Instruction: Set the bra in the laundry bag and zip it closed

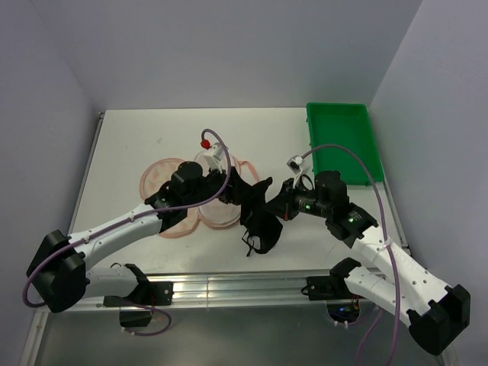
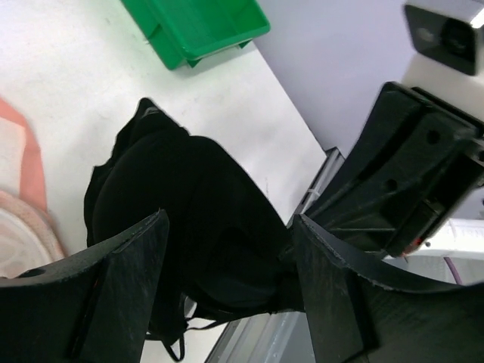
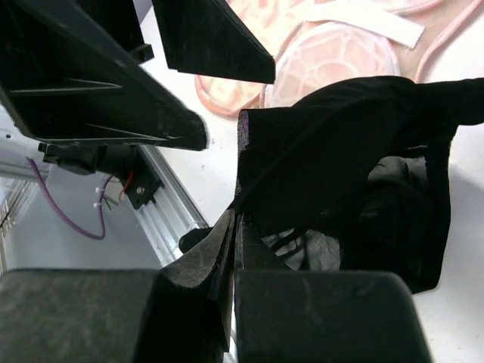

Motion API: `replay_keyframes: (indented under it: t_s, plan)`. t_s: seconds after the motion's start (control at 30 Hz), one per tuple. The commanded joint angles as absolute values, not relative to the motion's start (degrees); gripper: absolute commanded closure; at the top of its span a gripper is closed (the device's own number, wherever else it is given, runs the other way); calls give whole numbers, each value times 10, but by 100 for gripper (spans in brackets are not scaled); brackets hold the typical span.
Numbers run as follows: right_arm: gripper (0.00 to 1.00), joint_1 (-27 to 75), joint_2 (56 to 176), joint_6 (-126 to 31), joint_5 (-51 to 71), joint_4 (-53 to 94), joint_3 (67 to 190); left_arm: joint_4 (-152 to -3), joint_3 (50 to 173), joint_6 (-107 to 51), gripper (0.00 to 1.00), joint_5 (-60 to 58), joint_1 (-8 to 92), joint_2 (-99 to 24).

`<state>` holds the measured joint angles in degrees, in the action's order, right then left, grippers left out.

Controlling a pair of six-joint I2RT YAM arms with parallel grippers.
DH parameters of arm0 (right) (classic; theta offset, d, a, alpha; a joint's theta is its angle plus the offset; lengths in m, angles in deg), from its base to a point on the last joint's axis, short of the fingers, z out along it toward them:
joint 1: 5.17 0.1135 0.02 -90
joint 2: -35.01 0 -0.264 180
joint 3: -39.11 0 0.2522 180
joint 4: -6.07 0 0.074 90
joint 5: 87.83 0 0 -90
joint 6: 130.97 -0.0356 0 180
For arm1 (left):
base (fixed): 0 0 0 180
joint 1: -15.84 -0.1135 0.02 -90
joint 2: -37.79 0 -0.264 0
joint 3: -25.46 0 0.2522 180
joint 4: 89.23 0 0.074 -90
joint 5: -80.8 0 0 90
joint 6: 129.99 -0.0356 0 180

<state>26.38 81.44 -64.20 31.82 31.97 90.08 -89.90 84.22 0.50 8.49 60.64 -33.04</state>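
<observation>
Fingers of right gripper [image 3: 233, 227] pinched shut on small soft black fabric bra [image 1: 259, 225]. Fingers of left gripper [image 2: 227, 261] spread wide, bra between them. Bra just beside peach-pink mesh laundry bag [image 1: 160, 177] on white table [image 1: 137, 137].

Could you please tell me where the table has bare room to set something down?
Bare table lies along the far edge, left of the green tray and beyond the laundry bag. The centre is crowded: bra, left gripper and right gripper meet there.
</observation>
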Motion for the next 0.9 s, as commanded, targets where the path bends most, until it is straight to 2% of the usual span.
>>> replay_keyframes:
  t_s: [0.0,0.1,0.2,0.37,0.4,0.43,0.5,0.6,0.63,0.67,0.7,0.87]
  plan:
    - [100,269,813,-641,299,271,901,-879,873,-9,27,38,612,-336]
    - [100,274,821,-642,299,266,900,-895,878,-6,28,64,614,-355]
    - [100,280,826,-638,292,271,903,-900,901,-9,36,83,622,-386]
    - [100,282,816,-639,285,271,899,-901,919,-14,76,82,624,-406]
    - [100,281,815,-637,285,273,900,-898,921,-16,94,73,624,-404]
    - [100,282,814,-637,284,276,900,-896,920,-17,100,68,625,-403]
    - [100,282,811,-633,283,281,901,-898,918,-18,100,59,624,-387]
    - [50,281,797,-622,266,291,913,-897,914,-22,100,54,625,-350]
    - [23,281,788,-620,250,287,917,-897,912,-23,100,52,624,-329]
    - [16,281,783,-615,253,265,917,-895,911,-23,100,52,624,-320]
    - [14,281,780,-606,262,256,920,-894,910,-24,100,55,624,-312]
    - [13,281,776,-566,341,246,976,-845,936,-51,100,92,625,-273]
